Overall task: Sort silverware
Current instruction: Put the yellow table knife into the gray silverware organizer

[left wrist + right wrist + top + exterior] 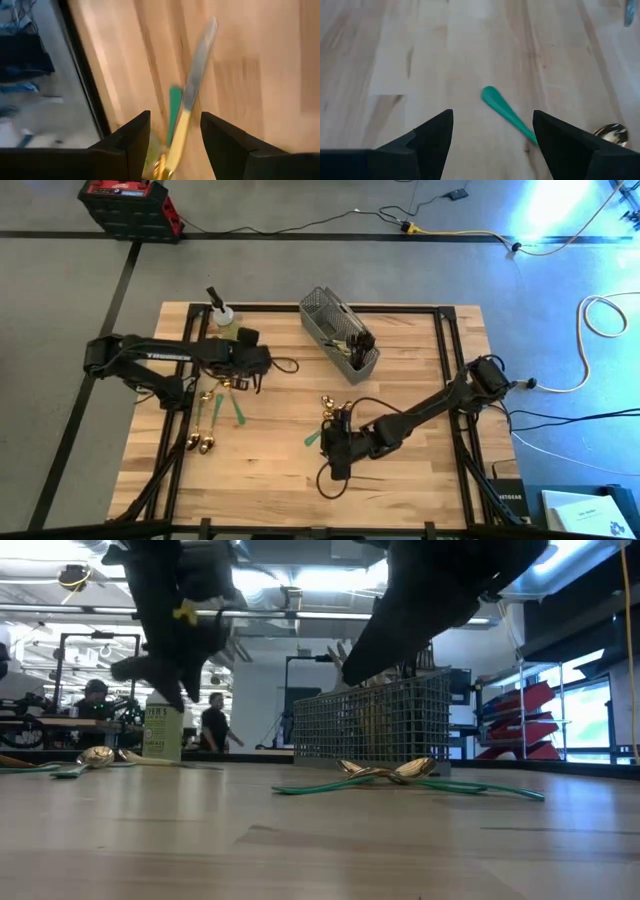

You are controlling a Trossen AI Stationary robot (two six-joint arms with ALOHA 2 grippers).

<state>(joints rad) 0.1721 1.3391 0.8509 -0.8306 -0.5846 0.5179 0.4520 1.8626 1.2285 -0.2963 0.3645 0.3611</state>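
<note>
Silverware loose btwn open grippers

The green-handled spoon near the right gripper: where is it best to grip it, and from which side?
Probably grip the green handle partway along, coming straight down from above. The spoon lies flat on the table, so only its narrow sides offer a hold. The right gripper is open with the handle's tip well below its fingers; jaws should close across the handle.
</note>
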